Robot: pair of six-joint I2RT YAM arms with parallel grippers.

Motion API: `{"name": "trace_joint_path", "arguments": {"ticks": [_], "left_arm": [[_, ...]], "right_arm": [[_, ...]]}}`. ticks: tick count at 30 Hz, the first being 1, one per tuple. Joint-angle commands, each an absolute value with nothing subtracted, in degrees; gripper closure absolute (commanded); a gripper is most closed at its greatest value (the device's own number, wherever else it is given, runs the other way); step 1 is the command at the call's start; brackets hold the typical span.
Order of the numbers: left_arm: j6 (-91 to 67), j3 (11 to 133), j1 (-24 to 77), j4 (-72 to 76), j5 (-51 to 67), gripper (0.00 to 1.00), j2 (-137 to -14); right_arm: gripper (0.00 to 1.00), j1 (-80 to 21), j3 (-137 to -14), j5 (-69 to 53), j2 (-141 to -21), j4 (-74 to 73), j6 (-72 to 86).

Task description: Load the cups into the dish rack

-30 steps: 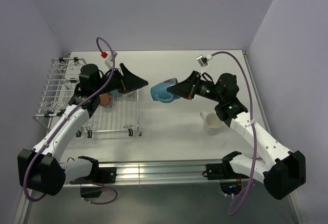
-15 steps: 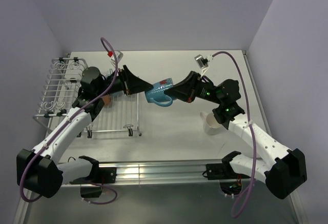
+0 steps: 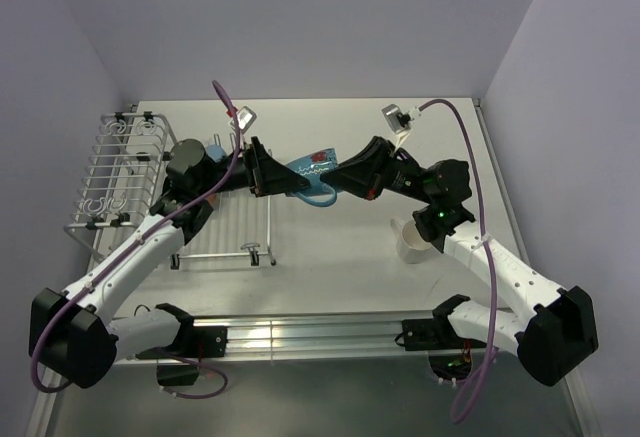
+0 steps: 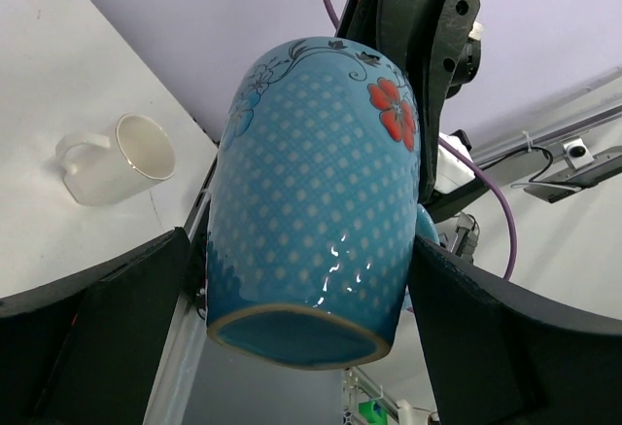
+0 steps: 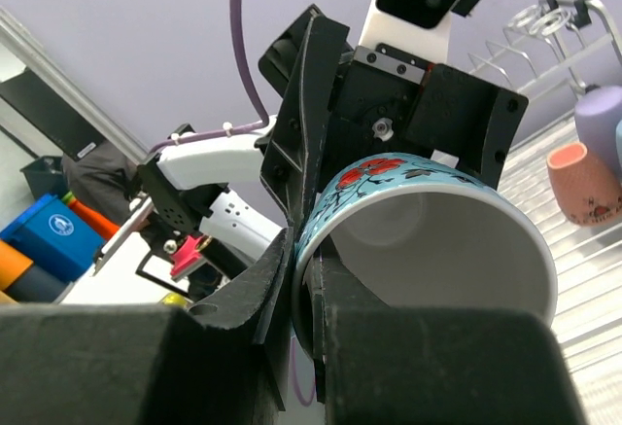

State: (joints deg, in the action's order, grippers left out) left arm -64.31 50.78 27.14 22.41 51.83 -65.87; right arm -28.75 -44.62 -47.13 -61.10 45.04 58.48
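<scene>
While the right hand (image 3: 340, 179) pinches the rim of the blue mug (image 3: 312, 170) in the air above the worktop (image 3: 330, 247), beside the rack (image 3: 110, 172), the left hand (image 3: 285, 177), spread wide around the mug's base and seemingly not yet touching it, should close squarely on the body before the right lets go.

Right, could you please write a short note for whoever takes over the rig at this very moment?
Claws: the right claw is shut on the rim of the blue floral mug, held sideways in mid-air. The left claw is open, one finger either side of the mug's base, not gripping.
Elsewhere: the cream mug stands on the table, right side.
Done: the salmon cup and lavender cup are in the dish rack.
Left: probably complete the handover, rack the blue floral mug, then the cream mug.
</scene>
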Motion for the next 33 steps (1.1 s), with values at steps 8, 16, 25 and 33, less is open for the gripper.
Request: {"name": "trace_joint_path", "arguments": {"ticks": [8, 16, 25, 33], "left_arm": [[-64.95, 51.77, 27.95, 25.14, 52.65, 0.01, -64.07], [-65.74, 52.03, 28.21, 25.49, 52.38, 0.21, -63.81], [-65.31, 52.82, 28.56, 24.36, 52.30, 0.95, -63.37], [-61.71, 54.93, 28.48, 19.43, 50.02, 1.00, -61.70]], "right_arm": [[1.00, -29.79, -44.21, -45.53, -60.38, 57.13, 58.89], [1.00, -31.46, -44.21, -45.97, -61.96, 57.22, 57.57], [1.00, -32.43, -44.74, -45.27, -62.93, 52.83, 53.97], [0.73, -32.61, -43.51, -42.37, -61.53, 48.09, 50.37]]}}
